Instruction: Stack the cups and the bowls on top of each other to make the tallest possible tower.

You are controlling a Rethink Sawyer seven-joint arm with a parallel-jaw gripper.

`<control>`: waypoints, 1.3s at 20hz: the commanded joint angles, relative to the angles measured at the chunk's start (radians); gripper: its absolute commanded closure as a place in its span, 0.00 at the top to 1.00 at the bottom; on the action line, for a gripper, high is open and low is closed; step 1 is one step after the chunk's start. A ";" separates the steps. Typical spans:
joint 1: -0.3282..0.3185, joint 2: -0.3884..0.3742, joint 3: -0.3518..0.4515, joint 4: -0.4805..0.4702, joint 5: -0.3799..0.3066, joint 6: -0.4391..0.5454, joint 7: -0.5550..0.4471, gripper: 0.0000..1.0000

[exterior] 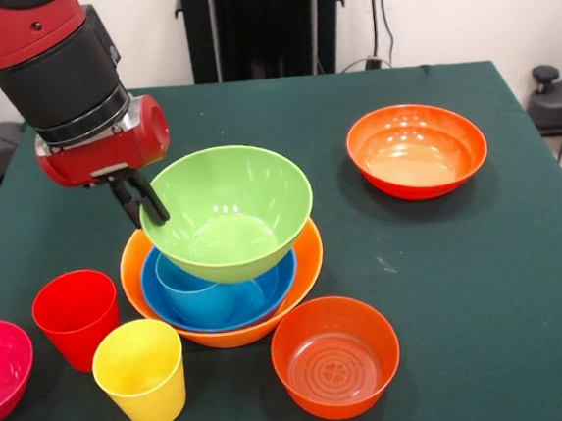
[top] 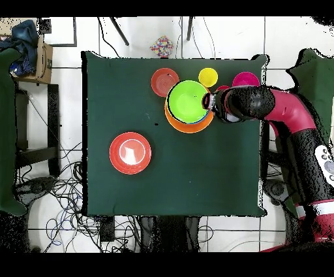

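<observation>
The front view looks from near, low across the table, facing the robot at its far side. The overhead view looks straight down from high up. Only the overhead view shows the whole table top.

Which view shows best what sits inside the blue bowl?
The front view: the blue bowl holds a light blue cup beneath the tilted lime green bowl. Overhead, the green bowl hides nearly all of the blue bowl and its contents.

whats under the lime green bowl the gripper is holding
Under the glossy lime green bowl sit a blue plastic bowl with a light blue piece inside, nested in the large pale orange bowl. The green bowl covers their far halves.
</observation>
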 commanded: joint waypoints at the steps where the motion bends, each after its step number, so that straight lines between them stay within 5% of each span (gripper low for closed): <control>1: 0.016 0.015 -0.038 0.056 -0.059 -0.001 -0.230 0.00; 26: -0.015 -0.008 -0.024 0.073 -0.046 0.026 -0.256 0.00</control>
